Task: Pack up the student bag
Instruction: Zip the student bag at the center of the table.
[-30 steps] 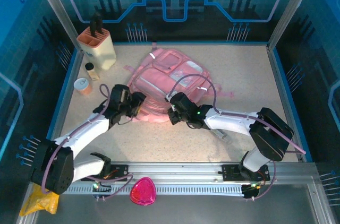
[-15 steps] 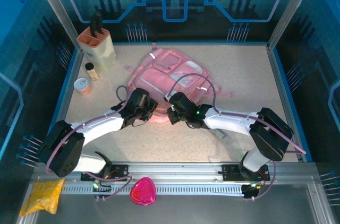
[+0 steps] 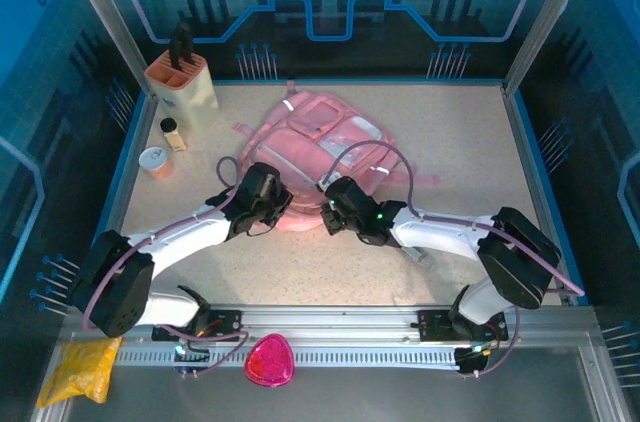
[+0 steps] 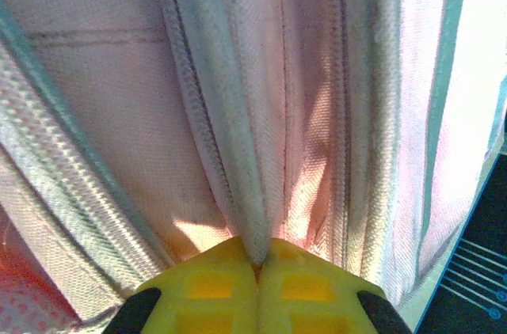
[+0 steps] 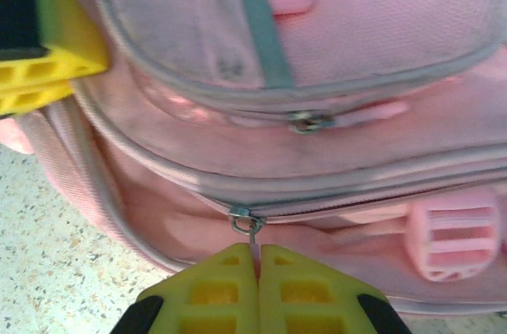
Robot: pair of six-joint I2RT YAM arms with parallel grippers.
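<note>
At the near edge, around 6 o'clock, a magenta pouch [image 3: 269, 361] lay on the metal rail [image 3: 380, 354], and a yellow packet [image 3: 76, 372] sat off at 8 o'clock beyond the corner of the table [image 3: 300, 277].

Both arms reached in over the speckled tabletop toward its middle. The left gripper [image 4: 256, 259] had its yellow fingers pressed together, pinching a raised fold of pink fabric [image 4: 238, 176] that ran away from the fingertips. The right gripper [image 5: 256, 259], just to the right of it, was likewise closed, with the thin tab of a zipper pull [image 5: 245, 223] nipped between its pads; the zip line ran off to the right above a pink plastic buckle [image 5: 459, 239].

The student bag [image 3: 320, 132] lay flat on the table from the centre toward 12 o'clock, front pockets up, its near edge touching both grippers and its straps trailing out to 3 o'clock.

Further back on the left, at about 9 to 10 o'clock, stood a small cup [image 3: 155, 160], then a small dark-capped bottle [image 3: 172, 132], and farthest a cream and orange knife block [image 3: 183, 89] near the corner post.
</note>
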